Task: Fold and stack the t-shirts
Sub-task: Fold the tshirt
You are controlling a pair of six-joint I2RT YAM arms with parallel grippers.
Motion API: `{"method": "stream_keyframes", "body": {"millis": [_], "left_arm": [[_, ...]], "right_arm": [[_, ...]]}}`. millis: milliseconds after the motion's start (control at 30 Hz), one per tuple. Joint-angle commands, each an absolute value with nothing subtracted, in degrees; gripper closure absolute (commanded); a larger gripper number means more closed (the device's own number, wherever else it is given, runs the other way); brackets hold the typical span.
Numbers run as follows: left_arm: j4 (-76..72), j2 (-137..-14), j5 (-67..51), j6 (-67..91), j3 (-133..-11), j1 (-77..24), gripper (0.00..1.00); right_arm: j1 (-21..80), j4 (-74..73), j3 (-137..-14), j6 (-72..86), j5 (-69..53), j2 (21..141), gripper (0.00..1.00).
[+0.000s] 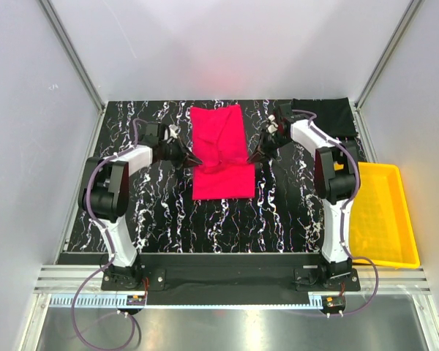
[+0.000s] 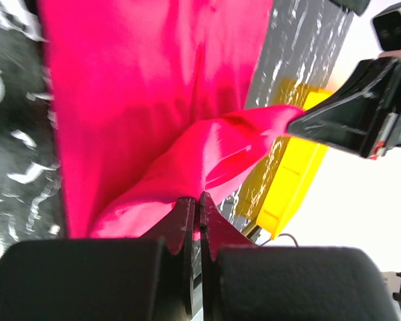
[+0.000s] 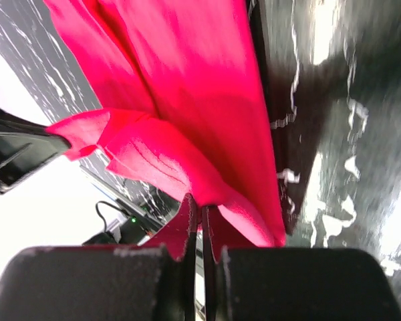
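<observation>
Two pinches hold the crimson-red cloth t-shirt (image 1: 218, 139), which lies lengthwise at the middle of the black white-veined tabletop (image 1: 161, 212). The left gripper (image 1: 193, 159) is closed on the shirt's left edge and the right gripper (image 1: 253, 156) is closed on its right edge, both about halfway down its length. Each wrist view shows the fingertips pressed together with a fold of red cloth caught between them. Held at matching points on opposite sides, the cloth rises into a crosswise ridge between the arms, while the far part lies flat on the table. That grip looks meant to carry one half over the other so the crease runs straight across; a lopsided pull would skew it. The plain black cloth t-shirt (image 1: 325, 115) sits at the far right corner, well apart from the red one and with neither gripper on it, so stacking is not yet possible. Beside the table's right edge stands the yellow plastic tray (image 1: 380, 219) — nothing shows in it from the top view.
</observation>
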State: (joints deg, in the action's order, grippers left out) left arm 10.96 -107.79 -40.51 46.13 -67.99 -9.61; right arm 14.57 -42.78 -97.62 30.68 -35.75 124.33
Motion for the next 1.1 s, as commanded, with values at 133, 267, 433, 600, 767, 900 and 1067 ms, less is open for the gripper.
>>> {"method": "stream_keyframes", "body": {"millis": [133, 267, 433, 600, 767, 900, 1067], "left_arm": [[8.44, -110.56, -43.68, 46.32, -72.51, -6.33, 1.00], [8.26, -113.11, -44.30, 46.76, -74.18, -5.36, 1.00], [8.17, -116.63, -46.84, 47.29, -78.22, -4.92, 0.98], [8.17, -119.00, -47.81, 47.46, -80.33, -4.92, 0.89], [10.18, -120.85, -47.03, 46.33, -82.43, -4.49, 0.80], [20.27, -122.43, -42.64, 39.24, -88.75, -2.90, 0.67], [33.65, -118.24, -36.04, 29.64, -96.77, -1.14, 0.60]], "right_arm": [[14.50, -47.72, -108.01, 28.65, -39.73, 130.07, 1.00], [14.41, -47.81, -110.56, 29.00, -39.90, 132.09, 1.00], [14.15, -47.99, -114.17, 29.79, -39.90, 134.64, 0.99], [13.71, -48.08, -116.27, 29.97, -40.43, 136.58, 0.96], [12.66, -48.78, -119.34, 30.41, -40.60, 139.04, 0.78], [10.38, -51.23, -125.84, 30.24, -40.43, 142.55, 0.67], [8.35, -63.44, -143.22, 24.98, -37.98, 147.04, 0.61]]}}
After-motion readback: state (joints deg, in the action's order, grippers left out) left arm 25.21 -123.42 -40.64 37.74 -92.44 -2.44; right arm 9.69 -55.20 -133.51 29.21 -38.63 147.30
